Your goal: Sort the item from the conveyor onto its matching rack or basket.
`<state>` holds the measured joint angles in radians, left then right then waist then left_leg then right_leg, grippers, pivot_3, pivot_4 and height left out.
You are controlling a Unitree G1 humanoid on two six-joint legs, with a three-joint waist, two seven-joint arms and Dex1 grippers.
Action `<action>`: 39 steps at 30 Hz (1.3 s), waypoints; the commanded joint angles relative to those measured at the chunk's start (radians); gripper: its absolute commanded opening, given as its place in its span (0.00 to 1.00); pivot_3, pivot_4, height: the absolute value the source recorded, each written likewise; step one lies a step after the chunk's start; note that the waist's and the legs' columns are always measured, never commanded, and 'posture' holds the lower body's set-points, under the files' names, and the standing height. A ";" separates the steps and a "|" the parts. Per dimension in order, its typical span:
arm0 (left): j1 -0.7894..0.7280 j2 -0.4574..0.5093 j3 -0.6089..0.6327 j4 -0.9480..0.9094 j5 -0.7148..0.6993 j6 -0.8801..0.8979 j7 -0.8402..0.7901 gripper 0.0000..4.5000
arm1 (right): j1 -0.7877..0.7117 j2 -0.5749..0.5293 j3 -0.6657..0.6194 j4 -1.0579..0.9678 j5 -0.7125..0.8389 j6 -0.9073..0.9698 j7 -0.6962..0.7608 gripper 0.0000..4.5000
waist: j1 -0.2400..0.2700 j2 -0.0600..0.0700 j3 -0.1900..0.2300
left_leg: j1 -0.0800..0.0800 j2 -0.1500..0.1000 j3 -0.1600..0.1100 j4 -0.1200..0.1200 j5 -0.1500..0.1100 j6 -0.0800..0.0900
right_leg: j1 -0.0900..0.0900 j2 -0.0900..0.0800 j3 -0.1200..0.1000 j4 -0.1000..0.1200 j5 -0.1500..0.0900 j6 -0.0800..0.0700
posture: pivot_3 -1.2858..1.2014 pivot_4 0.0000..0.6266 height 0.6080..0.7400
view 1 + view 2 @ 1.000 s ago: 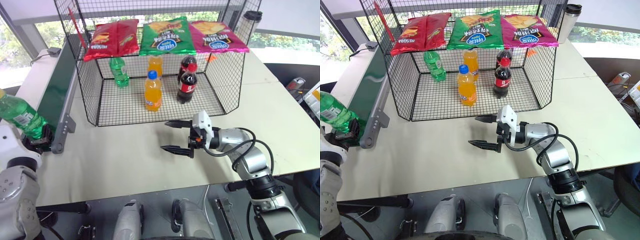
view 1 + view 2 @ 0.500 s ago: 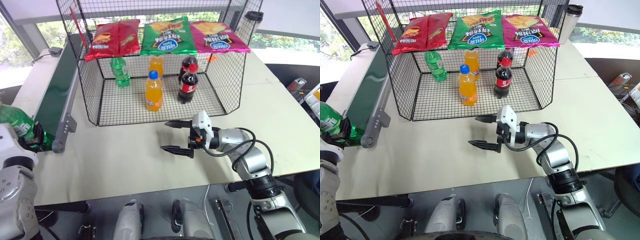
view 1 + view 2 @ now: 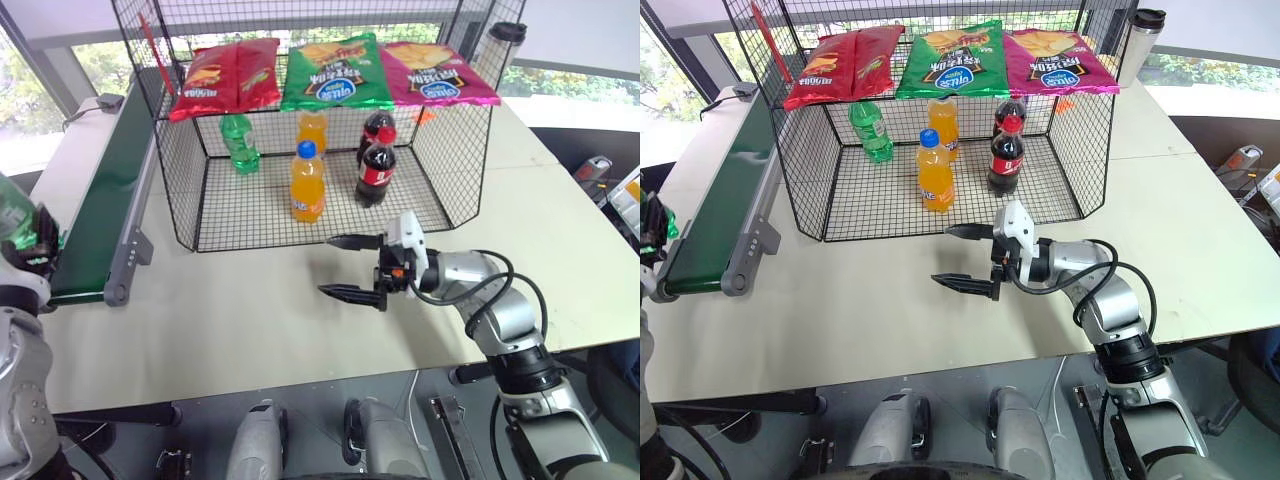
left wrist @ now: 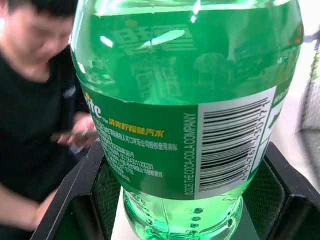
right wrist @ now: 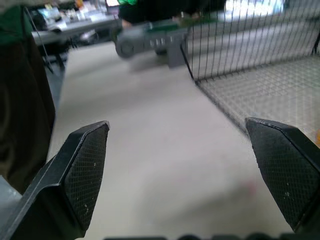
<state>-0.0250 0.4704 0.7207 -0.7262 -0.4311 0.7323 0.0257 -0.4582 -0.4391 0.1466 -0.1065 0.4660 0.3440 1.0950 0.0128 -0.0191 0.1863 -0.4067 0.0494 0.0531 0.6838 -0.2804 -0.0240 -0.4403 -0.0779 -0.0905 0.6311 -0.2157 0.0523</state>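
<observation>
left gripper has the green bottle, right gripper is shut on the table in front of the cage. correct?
Not quite. The right gripper is open, not shut: in the left eye view its two black fingers stand well apart with nothing between them, in front of the cage. The rest holds: the left wrist view shows the left gripper clamped on the green bottle.

The clear-green soda bottle sits clamped between the left gripper's two black fingers — its green label and barcode face the wrist camera. It is off the conveyor, just beside that belt's near end. The long dark-green belt with grey rails runs along the left wall of the black wire-mesh basket — tall-sided, mesh-floored.
</observation>
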 commanded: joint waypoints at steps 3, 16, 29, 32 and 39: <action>-0.004 0.065 -0.026 -0.119 -0.146 0.061 -0.108 0.60 | -0.023 -0.008 -0.010 -0.042 0.003 0.012 -0.023 1.00 | 0.000 0.000 0.000 | 0.000 0.000 0.000 0.000 0.000 0.000 | 0.000 0.000 0.000 0.000 0.000 0.000 | 0.52 0.24 1.00; -0.128 0.064 -0.390 -0.006 -0.114 0.027 -0.164 0.60 | -0.056 -0.013 0.034 0.104 -0.182 -0.050 -0.120 1.00 | 0.002 0.000 0.000 | 0.000 0.000 0.000 0.000 0.000 0.000 | 0.000 0.000 0.000 0.000 0.000 0.000 | 0.52 0.24 1.00; -0.358 -0.123 -0.719 0.492 0.232 -0.205 -0.106 0.60 | -0.056 -0.010 0.026 0.114 -0.204 -0.044 -0.136 1.00 | 0.000 0.000 0.000 | -0.001 0.000 0.001 -0.001 0.000 0.000 | -0.001 0.001 0.000 0.000 0.001 0.001 | 0.52 0.24 1.00; -0.396 -0.162 -0.713 0.576 0.269 -0.251 -0.087 0.60 | -0.052 -0.013 0.027 0.108 -0.203 -0.041 -0.137 1.00 | -0.001 0.000 0.000 | -0.001 0.000 0.001 -0.001 0.000 0.000 | -0.001 0.001 0.000 0.000 0.001 0.001 | 0.52 0.24 1.00; -0.493 -0.229 -0.673 0.767 0.294 -0.348 -0.058 0.60 | -0.038 -0.015 0.027 0.090 -0.199 -0.035 -0.137 1.00 | 0.000 0.000 0.000 | -0.001 0.000 0.001 0.000 0.000 0.000 | -0.001 0.000 0.000 0.000 0.001 0.001 | 0.52 0.24 1.00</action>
<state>-0.4915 0.2434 0.0251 0.0577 -0.1490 0.4374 -0.0380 -0.4955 -0.4509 0.1882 0.0287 0.2568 0.3171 0.9585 0.0129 -0.0189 0.1865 -0.4076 0.0490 0.0543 0.6834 -0.2802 -0.0240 -0.4412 -0.0775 -0.0908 0.6311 -0.2149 0.0538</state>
